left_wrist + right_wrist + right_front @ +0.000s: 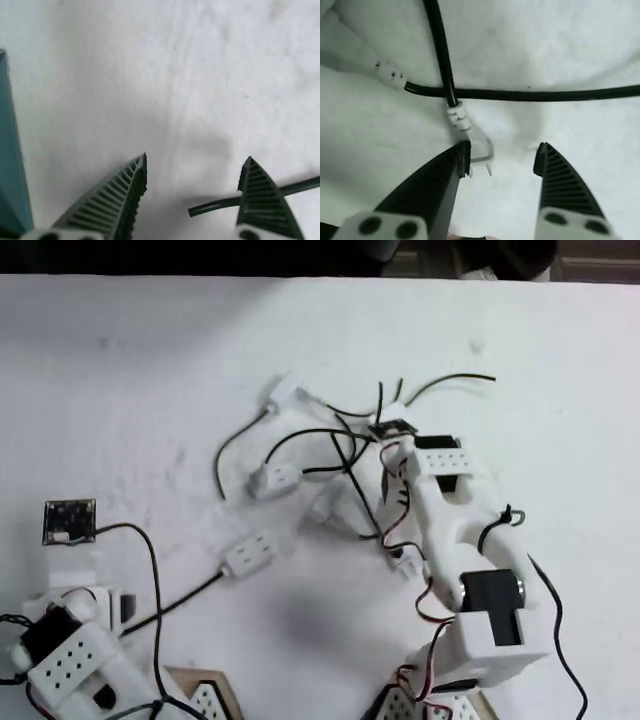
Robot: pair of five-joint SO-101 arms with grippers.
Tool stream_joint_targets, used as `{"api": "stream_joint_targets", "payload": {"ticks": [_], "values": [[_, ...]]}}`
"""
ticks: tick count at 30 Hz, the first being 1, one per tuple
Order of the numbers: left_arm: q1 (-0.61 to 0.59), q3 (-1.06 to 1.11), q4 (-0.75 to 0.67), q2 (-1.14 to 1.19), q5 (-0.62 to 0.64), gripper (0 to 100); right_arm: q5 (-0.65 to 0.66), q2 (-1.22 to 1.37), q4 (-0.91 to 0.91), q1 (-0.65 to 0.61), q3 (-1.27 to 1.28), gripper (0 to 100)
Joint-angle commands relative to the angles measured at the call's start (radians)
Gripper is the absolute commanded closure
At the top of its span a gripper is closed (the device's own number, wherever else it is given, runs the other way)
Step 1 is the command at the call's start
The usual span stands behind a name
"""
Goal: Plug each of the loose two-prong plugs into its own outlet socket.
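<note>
1. High view: the white tabletop (520,330) carries a tangle of black cables (300,435) near its middle.
   - One white outlet socket (250,553) lies nearer the arms, and a black lead runs from it toward the left arm (75,660).
   - A second socket (275,478) lies just beyond the first and apart from it.
   - A third white piece (283,390) lies farther back on its own cable. I cannot tell whether it is a plug or a socket.
   - The right arm (450,530) stretches out over the tangle, with its tip at the place where the cables cross.
   - The left arm sits at the near left corner, well apart from the sockets.

2. Left wrist view: the left arm's jaws stand open.
   - Their grey ribbed fingers (125,192) are spread above the tabletop and grip nothing.
   - A dark cable end (215,204) lies on the tabletop between them and passes behind one finger.
   - A teal surface (7,150) shows at the edge.

3. Right wrist view: the right arm's jaws are open too.
   - Their black ribbed fingers (445,175) stand on either side of a white two-prong plug (477,150).
   - The plug lies on the tabletop against or just beside one fingertip and apart from the other, and it is not gripped. Its prongs point back toward the wrist.
   - The plug's cable (440,50) runs away from the jaws and crosses a second black cable (545,94), which ends in a white collar (387,74).
</note>
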Motion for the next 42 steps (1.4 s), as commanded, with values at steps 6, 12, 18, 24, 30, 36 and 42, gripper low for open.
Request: {"api": "stream_joint_targets", "payload": {"ticks": [6,12,18,24,30,36,42], "values": [[0.007,-0.006,-0.015,-0.015,0.003,71,-0.003,0.051,-0.012,-0.088,0.002,79.0],[0.007,-0.006,-0.015,-0.015,0.003,71,-0.003,0.053,-0.012,-0.137,0.002,87.3],[0.007,-0.006,-0.015,-0.015,0.003,71,-0.003,0.053,-0.013,-0.130,0.002,88.2],[0.007,-0.006,-0.015,-0.015,0.003,71,-0.017,0.039,0.008,-0.131,-0.005,86.5],[0.007,-0.006,-0.015,-0.015,0.003,71,-0.046,-0.024,0.131,-0.133,-0.064,77.3],[0.007,-0.006,-0.015,-0.015,0.003,71,-0.037,-0.091,0.145,-0.127,-0.068,79.0],[0.007,-0.006,-0.015,-0.015,0.003,71,-0.034,-0.085,0.124,-0.067,-0.068,80.9]]}}
